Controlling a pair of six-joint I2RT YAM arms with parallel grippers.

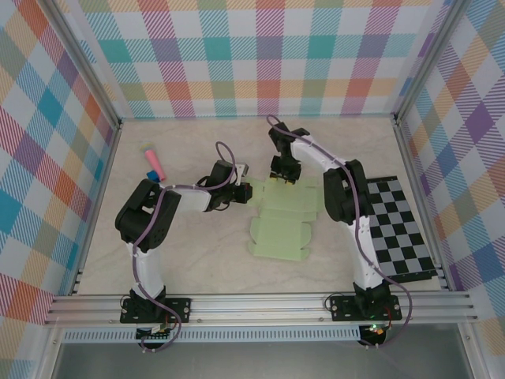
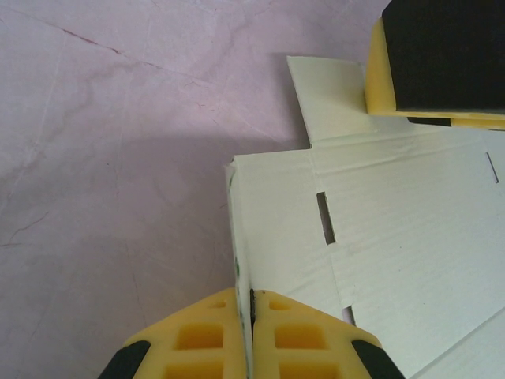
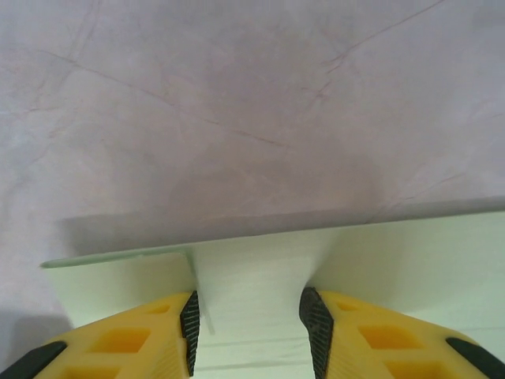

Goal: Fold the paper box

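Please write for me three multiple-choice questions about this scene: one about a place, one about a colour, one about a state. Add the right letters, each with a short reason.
1. Where does the checkered board lie?
A. on the right side of the table
B. on the left side
C. in the far middle

2. What colour is the paper box?
A. red
B. pale green
C. black

3. What state is the left gripper in?
A. wide open
B. shut on nothing, high above the table
C. shut on an edge of the paper box

Answers:
1 A: the top view shows it at the right edge.
2 B: the flat cut-out is pale green in the top view.
3 C: in the left wrist view its jaws are closed with the card's edge between them.
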